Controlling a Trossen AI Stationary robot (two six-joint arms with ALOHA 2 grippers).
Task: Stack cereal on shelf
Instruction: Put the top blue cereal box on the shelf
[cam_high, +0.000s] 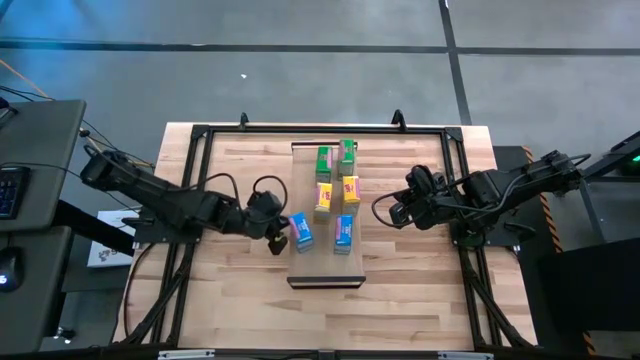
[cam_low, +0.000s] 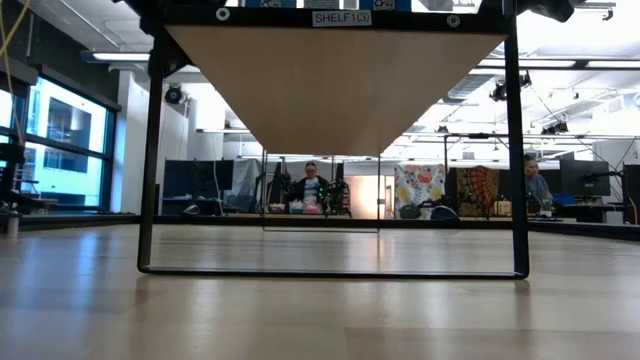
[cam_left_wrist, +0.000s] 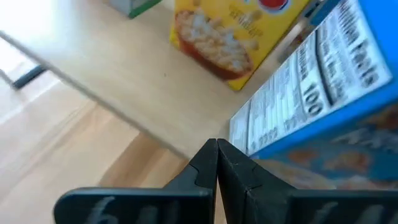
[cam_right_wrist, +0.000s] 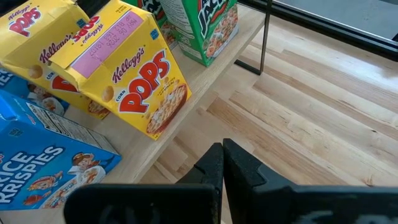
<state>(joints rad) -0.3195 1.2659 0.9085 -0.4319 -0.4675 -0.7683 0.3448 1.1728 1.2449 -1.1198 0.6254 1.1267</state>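
The shelf (cam_high: 327, 268) is a light-wood plank lying lengthwise mid-table. Six cereal boxes stand on it in pairs: two green (cam_high: 336, 159) at the far end, two yellow (cam_high: 337, 194) in the middle and two blue (cam_high: 343, 234) nearest. The left blue box (cam_high: 300, 232) sits skewed at the shelf's left edge. My left gripper (cam_high: 279, 240) is shut, just left of that box (cam_left_wrist: 323, 93). My right gripper (cam_high: 385, 212) is shut and hangs right of the shelf, facing the yellow box (cam_right_wrist: 134, 71) and touching nothing. My left gripper's shut fingers (cam_left_wrist: 233, 168) come slanting down from the table's left, up against the lower corner of the left blue box (cam_left_wrist: 261, 140) at the shelf's edge. Whether they touch it I cannot tell.
A black metal frame (cam_high: 200, 135) borders the tabletop, and the shelf's own legs show in the low view under the shelf's underside (cam_low: 335, 80). Bare tabletop (cam_high: 330, 320) lies on the near side of the shelf. People sit in the room beyond the table.
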